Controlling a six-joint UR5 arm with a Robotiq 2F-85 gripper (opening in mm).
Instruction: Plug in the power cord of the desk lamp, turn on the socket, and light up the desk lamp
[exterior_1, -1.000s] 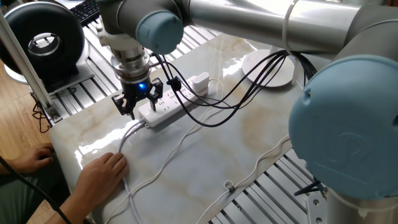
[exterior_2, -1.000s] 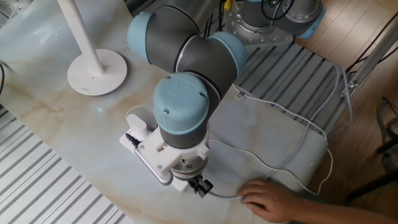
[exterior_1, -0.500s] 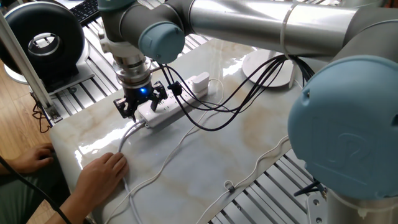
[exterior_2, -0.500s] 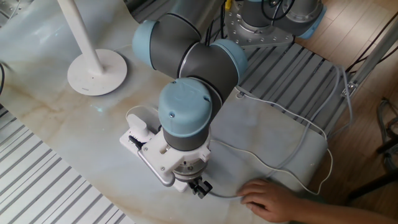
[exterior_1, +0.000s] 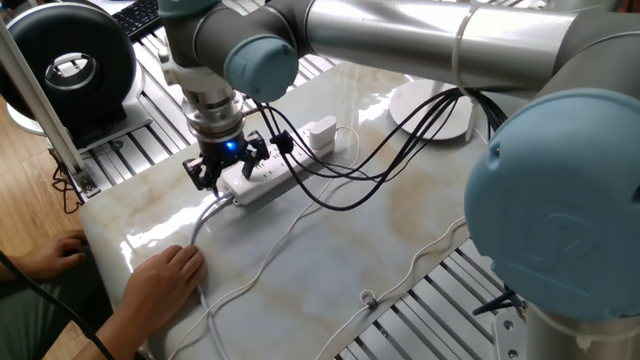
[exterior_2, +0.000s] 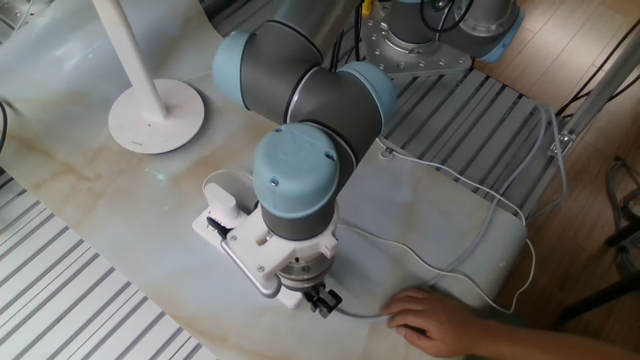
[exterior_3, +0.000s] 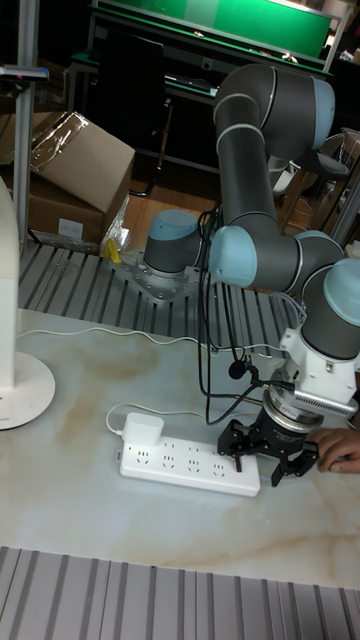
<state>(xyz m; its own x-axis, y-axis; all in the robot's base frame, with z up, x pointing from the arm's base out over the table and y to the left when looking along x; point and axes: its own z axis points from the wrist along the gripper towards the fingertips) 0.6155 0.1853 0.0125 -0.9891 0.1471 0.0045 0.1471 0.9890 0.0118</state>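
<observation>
One brand can be read — the UR logo on the big blue joint cap.

You lowered the black two-finger gripper (exterior_1: 222, 166) slightly from where it was a second ago, then it settled; over the last half second it barely moved.
</observation>
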